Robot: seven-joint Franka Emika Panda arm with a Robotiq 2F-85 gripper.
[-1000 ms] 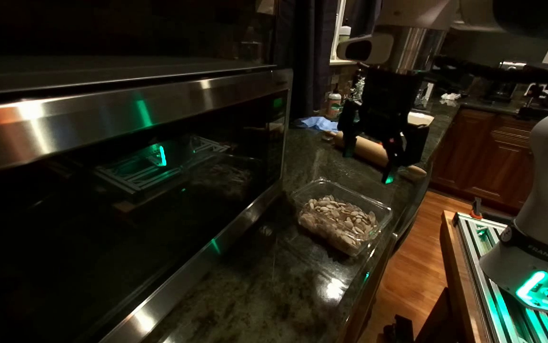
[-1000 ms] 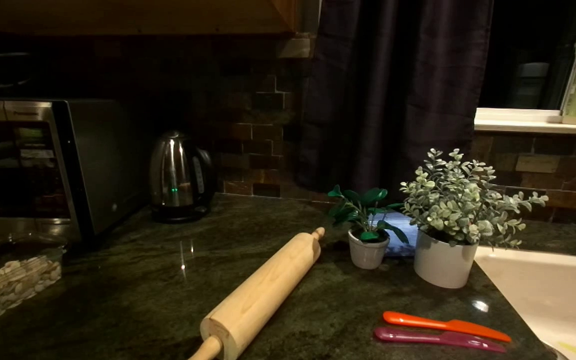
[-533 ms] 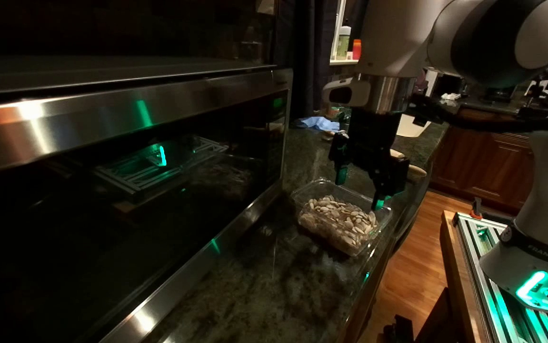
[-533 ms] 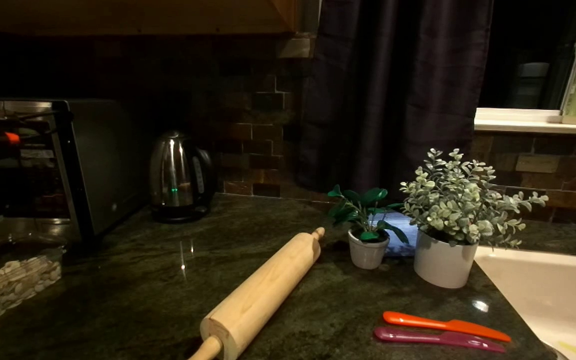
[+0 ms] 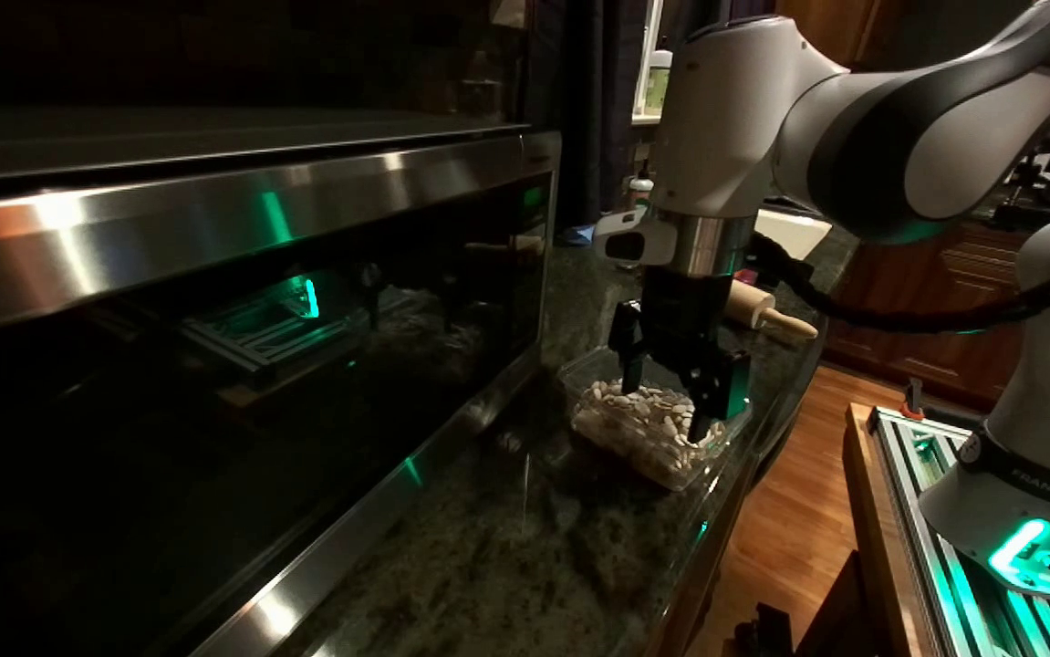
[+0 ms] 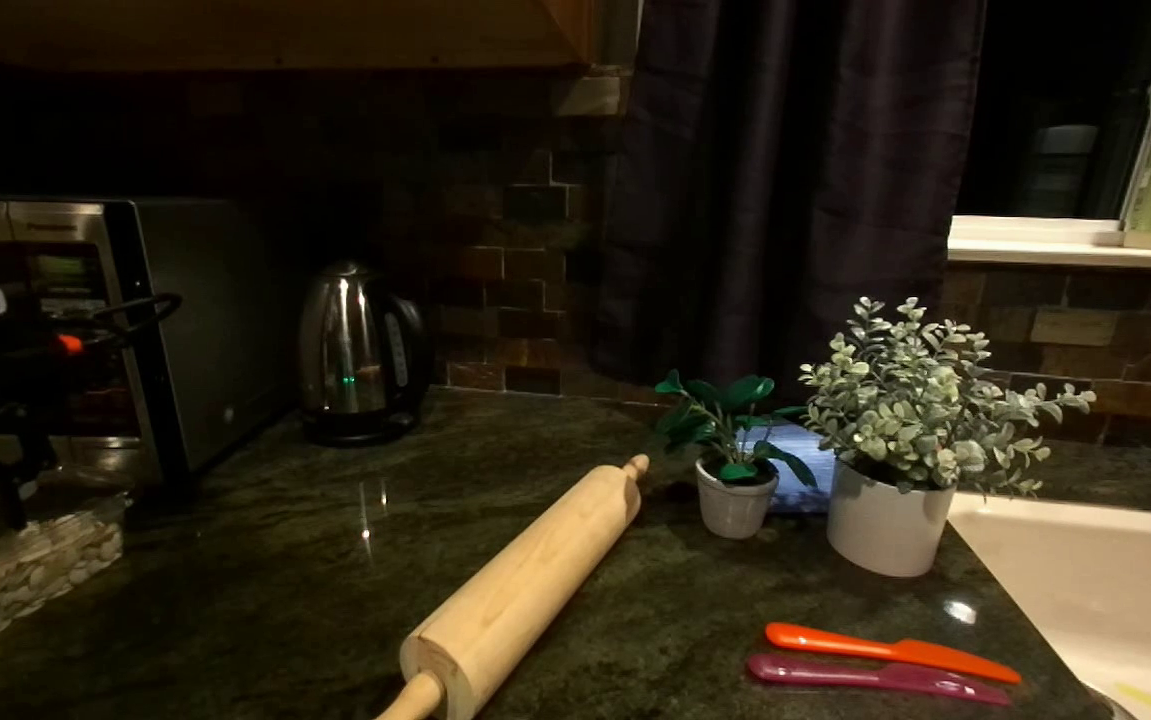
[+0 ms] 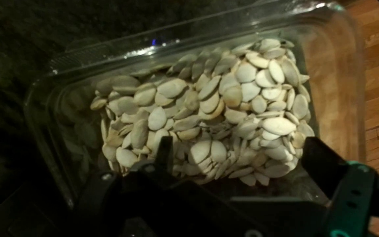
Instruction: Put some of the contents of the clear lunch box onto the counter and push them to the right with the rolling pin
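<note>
Straddling some seeds (image 7: 209, 103) in the clear lunch box (image 7: 143, 52), gripper (image 5: 665, 412) has jaws wide apart, nothing held, presumably to pinch a batch; contact unclear

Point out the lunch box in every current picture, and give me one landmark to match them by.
In an exterior view: the lunch box sits right of and below the middle, on the counter.
In an exterior view: the lunch box is at lower left, cut off by the left edge.
In the wrist view: the lunch box spans most of the picture, its lower side partly hidden by the gripper.
Shared landmark: the pale seeds inside it.
</note>
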